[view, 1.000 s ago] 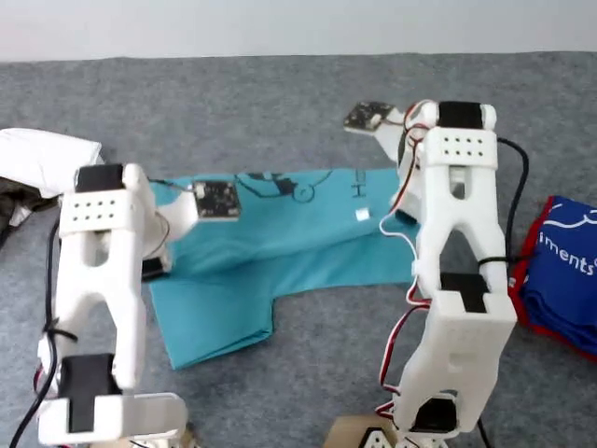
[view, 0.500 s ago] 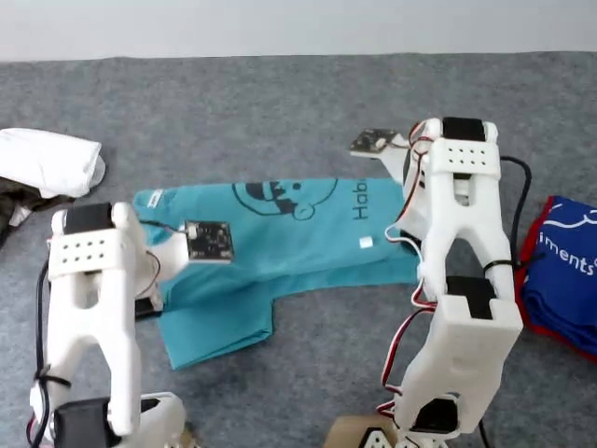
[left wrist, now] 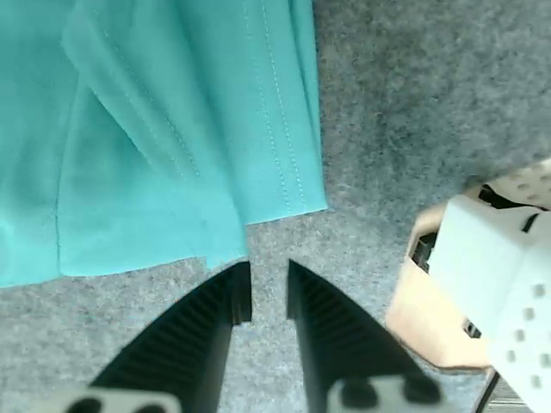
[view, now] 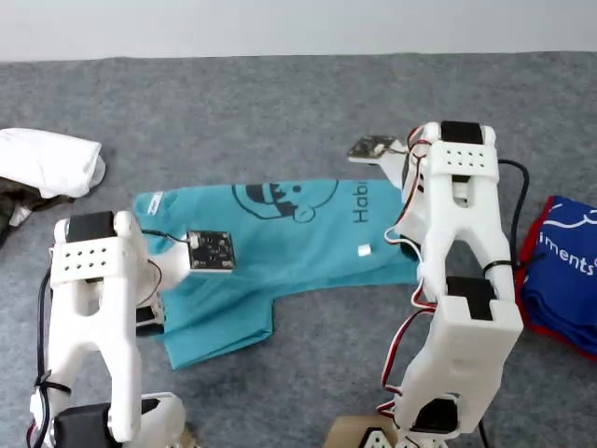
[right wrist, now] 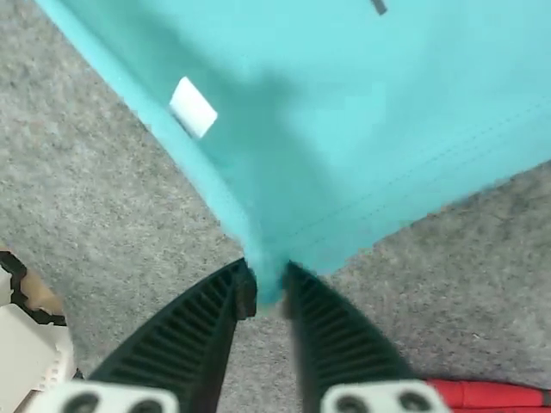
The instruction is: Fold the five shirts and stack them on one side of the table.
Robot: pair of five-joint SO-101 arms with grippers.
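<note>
The table [view: 280, 103] is covered all over in a grey, felt-like material, a plain pale wall [view: 298, 26] is seen as a narrow band behind its far edge, and the whole is lit evenly, with only soft shadows cast.

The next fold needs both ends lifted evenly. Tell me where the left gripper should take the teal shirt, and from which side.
Probably best: pinch the hem corner of the teal shirt lying just ahead of the left gripper, coming in low from the bare table side. The cloth ends there in a flat, free edge, and the right gripper is opening at another corner.
</note>
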